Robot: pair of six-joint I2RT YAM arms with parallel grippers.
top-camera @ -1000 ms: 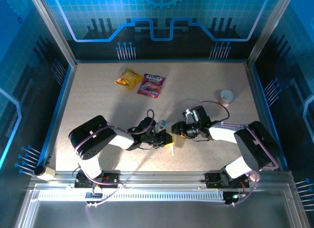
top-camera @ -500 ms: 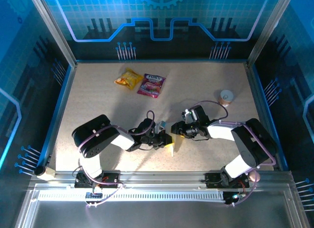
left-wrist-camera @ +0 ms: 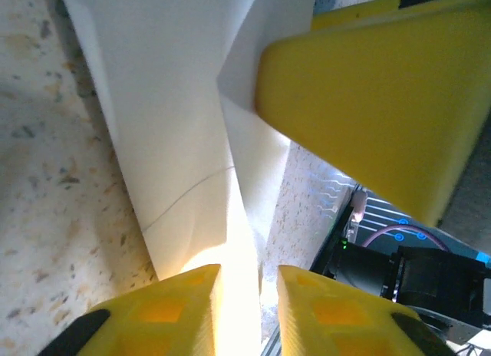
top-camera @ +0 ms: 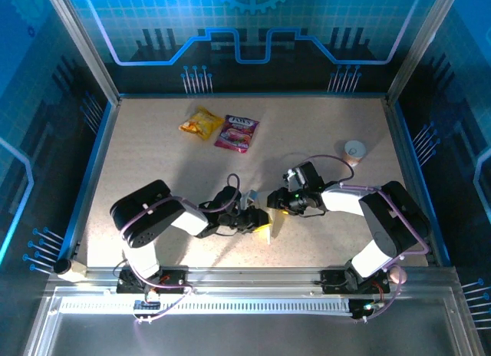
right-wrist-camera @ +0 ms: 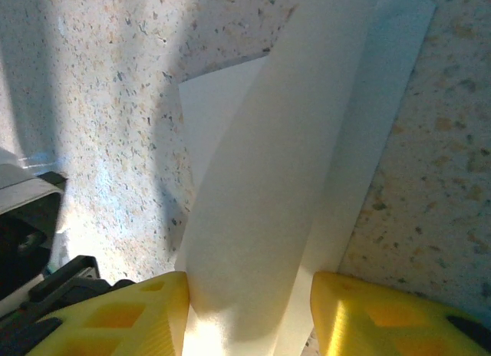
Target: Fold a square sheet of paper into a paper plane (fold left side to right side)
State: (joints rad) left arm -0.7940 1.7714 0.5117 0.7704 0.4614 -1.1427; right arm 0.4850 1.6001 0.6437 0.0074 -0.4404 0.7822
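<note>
Overhead, the left end effector [top-camera: 261, 218] and right end effector [top-camera: 275, 202] meet near the desk's [top-camera: 153, 164] front edge over the narrow folded paper [top-camera: 270, 229]. Left wrist: fingers [left-wrist-camera: 169, 314] slightly parted, paper in the gap, a right finger [left-wrist-camera: 368, 95] over its fold. Right wrist: fingers [right-wrist-camera: 383, 318] half open, straddling the paper lying on the desk.

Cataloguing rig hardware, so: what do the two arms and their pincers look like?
The left arm and right arm both have white shells with black joints, and thin lilac cables loop alongside. The left pincer and right pincer each end in two blocky yellow fingers with shallow recessed pockets.
</note>
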